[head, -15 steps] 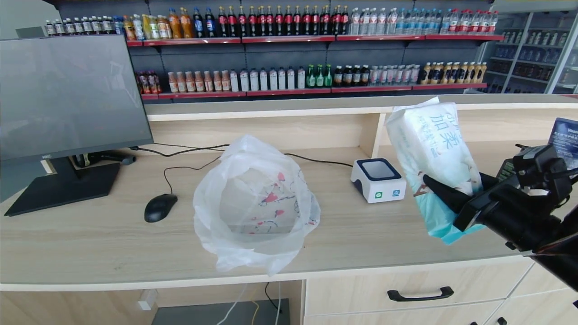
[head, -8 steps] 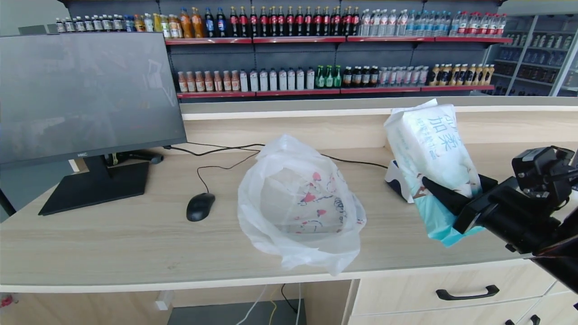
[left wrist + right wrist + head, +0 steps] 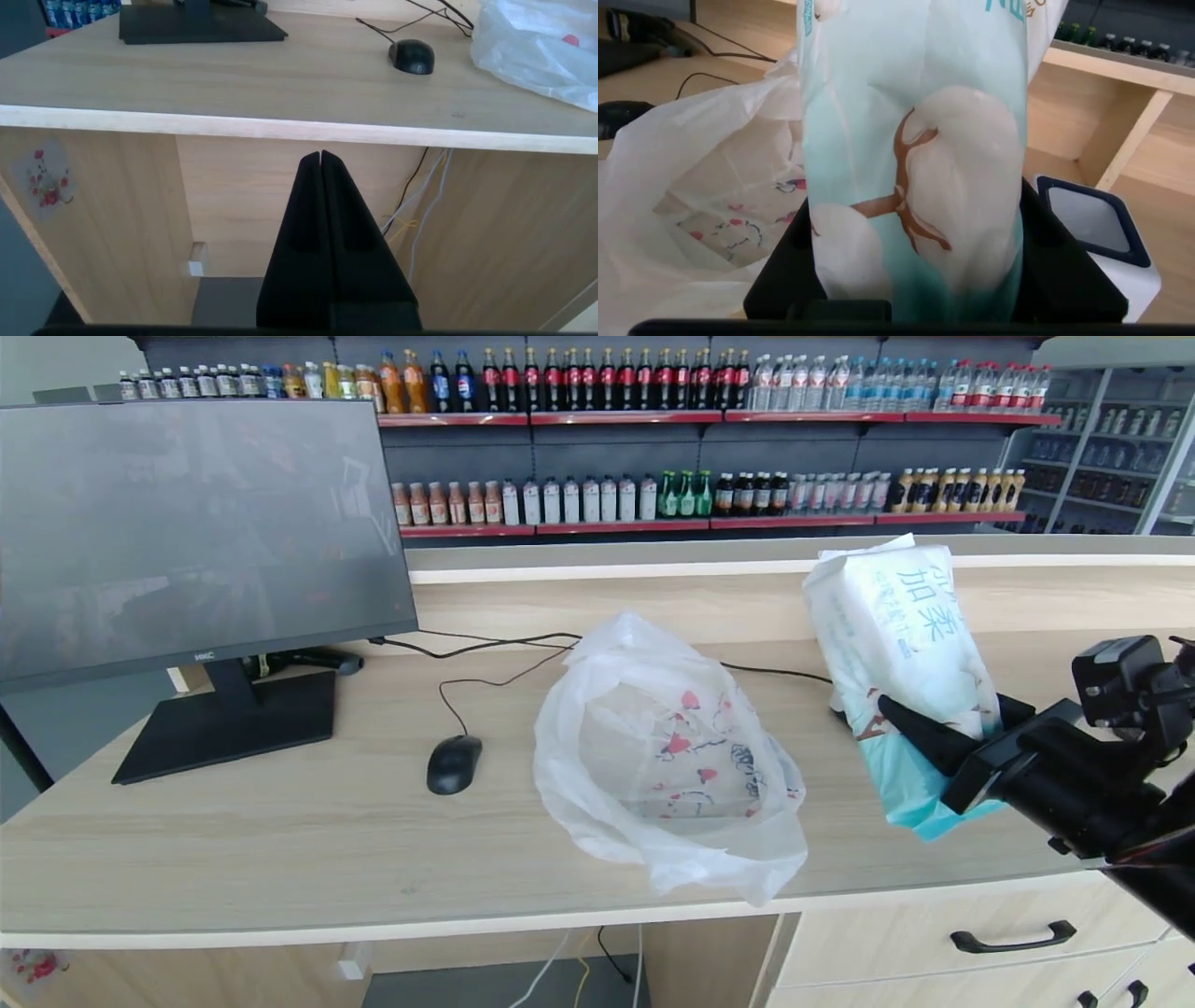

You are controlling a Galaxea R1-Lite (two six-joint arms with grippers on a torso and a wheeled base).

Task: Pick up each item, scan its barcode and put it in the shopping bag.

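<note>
Tissue pack [image 3: 892, 625]: held by the right gripper [image 3: 943, 714], above the counter [image 3: 280, 840].
Shopping bag [image 3: 667, 756]: on the counter, left of that gripper.
Scanner [image 3: 1097, 219]: just beyond the gripper.
Mouse [image 3: 454, 763], monitor [image 3: 187, 523]: farther left, past the bag.

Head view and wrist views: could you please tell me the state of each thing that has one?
shopping bag: open, mouth gaping, on the counter.
tissue pack: gripped near its lower end, roughly upright.
right gripper: shut on the tissue pack.
left gripper: shut, empty.
monitor: screen dark.
drawer: closed.
</note>
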